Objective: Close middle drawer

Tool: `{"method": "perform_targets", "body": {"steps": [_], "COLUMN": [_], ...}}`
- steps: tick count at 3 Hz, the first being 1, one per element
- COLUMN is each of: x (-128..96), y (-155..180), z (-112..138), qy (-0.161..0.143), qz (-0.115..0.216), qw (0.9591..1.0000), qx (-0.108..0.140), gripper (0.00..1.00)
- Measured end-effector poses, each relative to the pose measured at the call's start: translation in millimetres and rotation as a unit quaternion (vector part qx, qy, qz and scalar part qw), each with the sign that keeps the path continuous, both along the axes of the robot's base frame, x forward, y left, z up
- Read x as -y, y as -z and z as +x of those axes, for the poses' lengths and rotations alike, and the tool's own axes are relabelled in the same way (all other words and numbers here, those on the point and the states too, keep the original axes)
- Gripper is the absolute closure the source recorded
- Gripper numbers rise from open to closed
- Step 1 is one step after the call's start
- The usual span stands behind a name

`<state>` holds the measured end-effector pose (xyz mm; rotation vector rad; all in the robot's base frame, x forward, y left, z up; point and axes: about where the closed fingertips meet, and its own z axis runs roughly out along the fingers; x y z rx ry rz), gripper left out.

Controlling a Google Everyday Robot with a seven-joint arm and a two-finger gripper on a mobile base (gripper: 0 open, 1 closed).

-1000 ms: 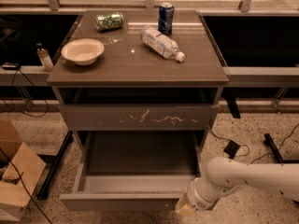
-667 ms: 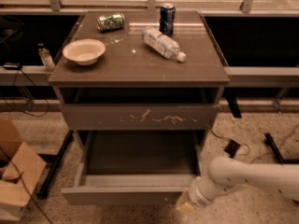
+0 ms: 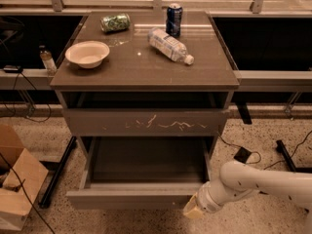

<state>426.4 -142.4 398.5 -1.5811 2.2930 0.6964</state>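
In the camera view, the middle drawer is pulled far out of the desk, under the scratched drawer front, and its grey box lies open to the camera. Its plain front panel is the part nearest the camera. The panel's long axis runs parallel to the desk's front edge, so the drawer closes straight back toward the rear edge. The gripper is low at the panel's right end, below and out from the desk's front right corner, with the white arm coming in from the right. It is against or just beside the panel, and I cannot tell whether they touch; the gripper is closed. The drawer thus lies up and to the left of the gripper. A push from that end is well off-centre, so I judge the drawer may skew on its runners unless the push goes squarely rearward. The desktop holds a bowl near the left edge, a green can and a bottle on their sides, and an upright blue can by the rear edge. On the speckled floor, a cardboard box stands well left of the drawer.
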Motion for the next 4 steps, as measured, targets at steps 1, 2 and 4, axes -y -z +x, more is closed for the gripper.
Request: {"method": "perform_targets", "body": {"steps": [1, 2, 4], "x": [0, 7, 6], "y": [-1, 10, 17], "z": [-1, 26, 32], "qy": [0.001, -0.003, 0.008], "qz": [0.001, 0.014, 0.035], "qw": [1.0000, 0.9999, 0.9993], "qx": [0.000, -0.001, 0.009], "gripper": [1.00, 1.00, 1.00]}}
